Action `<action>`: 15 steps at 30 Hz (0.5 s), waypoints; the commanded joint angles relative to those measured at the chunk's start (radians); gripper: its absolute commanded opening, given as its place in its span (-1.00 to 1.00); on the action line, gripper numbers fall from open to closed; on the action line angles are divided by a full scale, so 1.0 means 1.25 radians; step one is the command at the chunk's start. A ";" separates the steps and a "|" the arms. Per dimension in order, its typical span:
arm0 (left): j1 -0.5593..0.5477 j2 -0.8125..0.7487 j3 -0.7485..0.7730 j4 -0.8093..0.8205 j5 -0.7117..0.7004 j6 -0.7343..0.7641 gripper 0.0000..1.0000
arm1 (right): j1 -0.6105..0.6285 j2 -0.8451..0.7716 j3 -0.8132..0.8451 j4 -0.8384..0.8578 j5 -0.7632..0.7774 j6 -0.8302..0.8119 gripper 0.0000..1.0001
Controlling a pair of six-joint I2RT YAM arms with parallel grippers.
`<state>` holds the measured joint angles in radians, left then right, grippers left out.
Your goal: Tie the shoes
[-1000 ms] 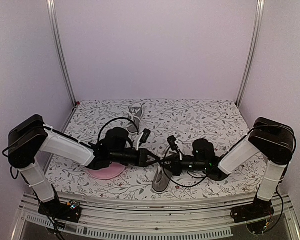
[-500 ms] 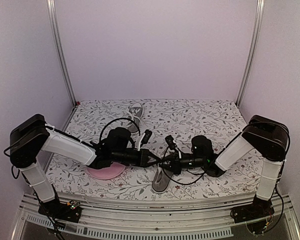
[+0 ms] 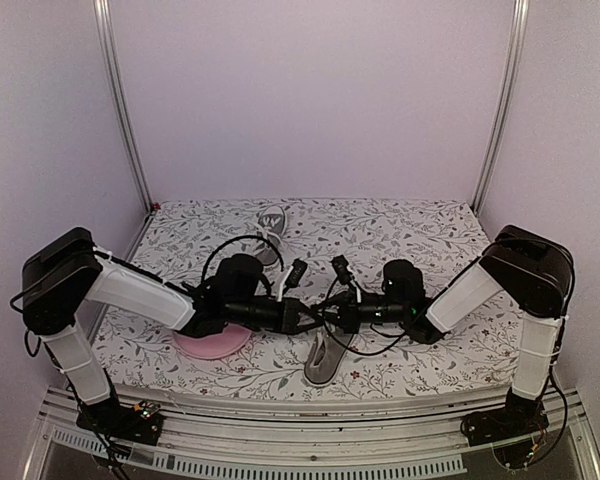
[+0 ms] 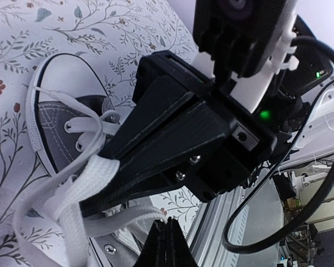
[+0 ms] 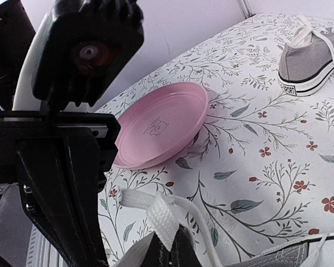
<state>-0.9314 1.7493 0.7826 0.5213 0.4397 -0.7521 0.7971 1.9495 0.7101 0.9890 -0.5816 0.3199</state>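
Observation:
The near grey shoe lies heel toward the front edge, and its white laces are pulled up between my two grippers. My left gripper is shut on one lace strand; its fingertips are pressed together. My right gripper is shut on a folded lace, tips meeting the left gripper's above the shoe. In the left wrist view the right gripper fills the middle over the shoe. The second shoe stands at the back and also shows in the right wrist view.
A round pink plate lies left of the near shoe, under the left arm, and shows in the right wrist view. The floral cloth covers the table. Metal posts stand at the back corners.
The right gripper has barely moved, and the two tips still meet above the near shoe. The left arm has barely shifted.

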 commanded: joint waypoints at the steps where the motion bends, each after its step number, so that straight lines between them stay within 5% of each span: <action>1: -0.004 0.019 0.031 0.011 0.003 0.013 -1.00 | -0.004 0.039 0.025 0.029 -0.051 0.003 -0.96; 12: 0.006 0.056 0.073 0.022 -0.028 0.017 -1.00 | 0.012 0.077 -0.015 0.176 -0.121 0.112 -0.96; 15: 0.006 0.030 0.045 0.020 -0.054 0.020 -0.70 | 0.012 0.068 -0.024 0.179 -0.124 0.116 -0.96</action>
<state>-0.9291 1.8023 0.8562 0.5343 0.4355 -0.7448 0.7998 2.0270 0.7052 1.1385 -0.6827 0.4278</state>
